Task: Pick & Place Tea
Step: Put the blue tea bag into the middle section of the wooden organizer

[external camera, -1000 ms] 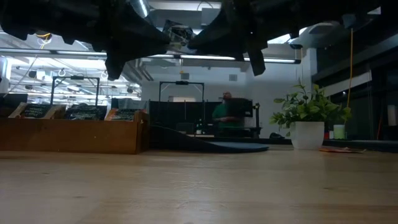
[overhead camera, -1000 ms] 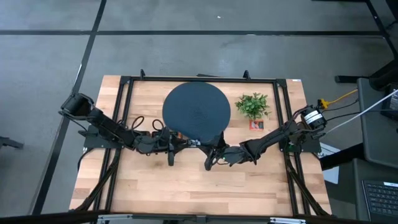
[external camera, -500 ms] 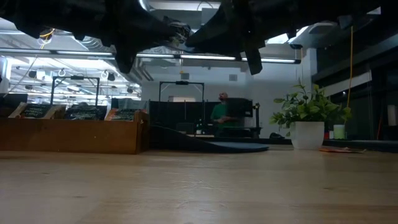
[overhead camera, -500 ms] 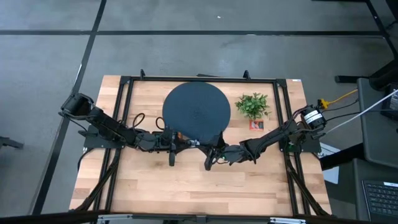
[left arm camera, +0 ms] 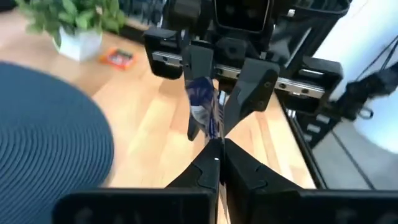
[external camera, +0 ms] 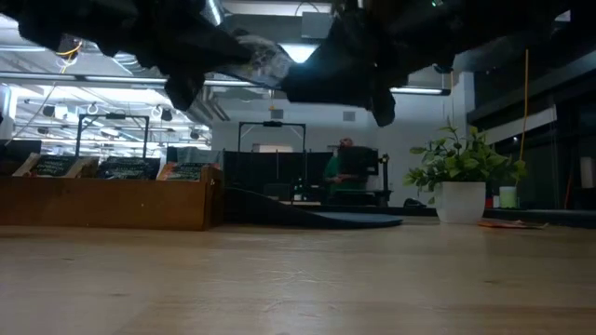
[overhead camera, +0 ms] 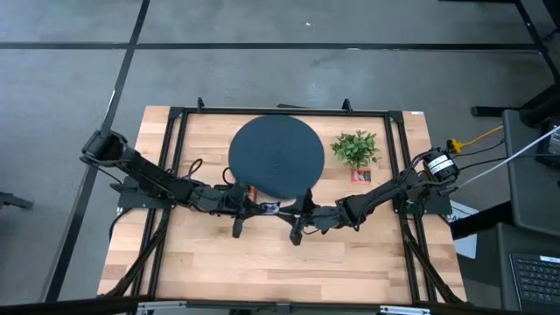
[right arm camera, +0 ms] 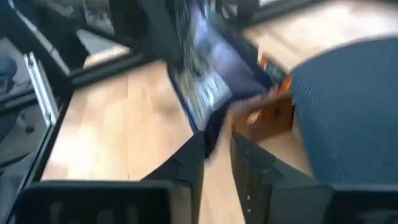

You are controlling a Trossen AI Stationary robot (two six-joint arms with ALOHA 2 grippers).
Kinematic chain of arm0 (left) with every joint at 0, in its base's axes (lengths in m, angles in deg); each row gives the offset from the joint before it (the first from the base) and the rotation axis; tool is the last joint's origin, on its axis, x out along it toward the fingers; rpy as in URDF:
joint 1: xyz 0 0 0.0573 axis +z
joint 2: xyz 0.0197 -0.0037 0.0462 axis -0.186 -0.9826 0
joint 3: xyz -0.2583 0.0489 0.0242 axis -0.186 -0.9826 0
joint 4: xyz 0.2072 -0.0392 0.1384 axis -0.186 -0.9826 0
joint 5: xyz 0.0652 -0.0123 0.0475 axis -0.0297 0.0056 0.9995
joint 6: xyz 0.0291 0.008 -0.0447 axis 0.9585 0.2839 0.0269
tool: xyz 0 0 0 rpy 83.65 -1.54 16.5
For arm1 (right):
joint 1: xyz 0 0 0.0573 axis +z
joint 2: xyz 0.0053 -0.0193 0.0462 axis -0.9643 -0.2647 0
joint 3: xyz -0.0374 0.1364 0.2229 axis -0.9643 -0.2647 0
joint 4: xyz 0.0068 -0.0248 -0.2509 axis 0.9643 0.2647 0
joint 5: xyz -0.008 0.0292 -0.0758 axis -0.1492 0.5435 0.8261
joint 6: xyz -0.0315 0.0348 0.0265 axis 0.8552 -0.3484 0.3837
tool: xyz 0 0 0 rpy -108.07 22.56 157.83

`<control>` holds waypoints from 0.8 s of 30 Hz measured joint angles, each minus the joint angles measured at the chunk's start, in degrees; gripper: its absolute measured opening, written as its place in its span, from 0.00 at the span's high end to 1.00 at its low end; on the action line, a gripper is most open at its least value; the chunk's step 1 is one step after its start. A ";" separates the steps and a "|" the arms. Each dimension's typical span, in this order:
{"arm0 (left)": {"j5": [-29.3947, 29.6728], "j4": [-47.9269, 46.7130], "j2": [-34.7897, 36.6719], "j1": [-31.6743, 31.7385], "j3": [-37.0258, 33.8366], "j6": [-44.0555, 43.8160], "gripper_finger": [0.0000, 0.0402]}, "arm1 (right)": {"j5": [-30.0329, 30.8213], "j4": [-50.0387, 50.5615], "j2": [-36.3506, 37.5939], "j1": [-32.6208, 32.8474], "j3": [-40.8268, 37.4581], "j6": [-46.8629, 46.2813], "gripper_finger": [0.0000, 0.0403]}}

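Item, handover in progress at centre frame of the high view: tea sachet (left arm camera: pixel 202 112) pinched by your closed left gripper (left arm camera: pixel 217 160); right gripper (right arm camera: pixel 217 146) jaws narrowly parted around it—release fully before withdrawing.

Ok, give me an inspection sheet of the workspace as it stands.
Surface: wooden table, bare at the near side.
Job's things: a blue-and-white tea sachet held in the air between the two grippers; an orange-red sachet lying beside the plant.
Clutter: round dark disc; small potted plant.
Grippers: left gripper shut on the blue-and-white sachet's edge; right gripper facing it, fingers apart on either side of the sachet.
Cables: yellow cable at the table's right edge.
Surroundings: a person in green in the room behind.
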 joint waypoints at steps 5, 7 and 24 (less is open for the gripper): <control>-3.25 -24.74 6.41 0.00 5.72 -2.04 0.99 | -4.88 4.52 -0.02 -0.09 -0.04 -2.53 0.71; -5.23 -37.48 8.86 0.00 9.60 -2.06 0.99 | -6.76 5.29 -0.02 -0.09 -0.04 -2.48 0.68; -17.14 -85.49 10.20 10.38 20.75 5.18 0.99 | -8.70 6.14 -0.02 -0.09 -0.05 -1.02 0.66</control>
